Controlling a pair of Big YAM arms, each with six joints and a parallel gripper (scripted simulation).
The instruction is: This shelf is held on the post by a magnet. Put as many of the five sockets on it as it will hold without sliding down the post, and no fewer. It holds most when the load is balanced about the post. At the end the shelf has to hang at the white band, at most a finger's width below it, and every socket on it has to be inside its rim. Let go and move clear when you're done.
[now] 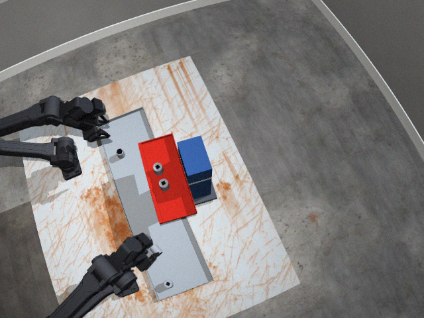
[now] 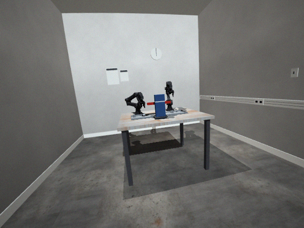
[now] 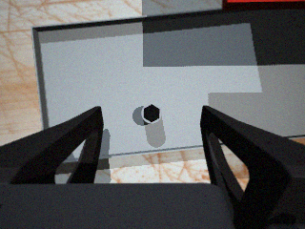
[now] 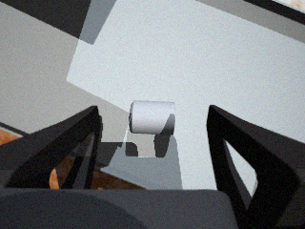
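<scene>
The red shelf (image 1: 173, 198) (image 2: 150, 103) (image 3: 267, 4) hangs on the blue post (image 1: 195, 156) (image 2: 160, 109), about level with the white band (image 2: 159, 101). Two grey sockets, one (image 1: 158, 171) above the other (image 1: 164, 187) in the top view, stand inside its rim near mid-length. My left gripper (image 1: 106, 128) (image 3: 152, 114) is open, above the upper tray end; a socket (image 1: 120, 155) (image 3: 154, 120) stands beyond its fingers. My right gripper (image 1: 156, 246) (image 4: 152, 114) is open above a socket (image 4: 152, 116) lying on its side. A fifth socket (image 1: 168, 284) stands at the tray's lower end.
The long grey tray (image 1: 191, 254) (image 3: 86, 72) (image 4: 214, 72) runs along the table (image 1: 239, 253), partly beneath the shelf. The post stands on a dark base (image 1: 212, 195) behind the shelf's long side. The two arms are well apart at opposite tray ends.
</scene>
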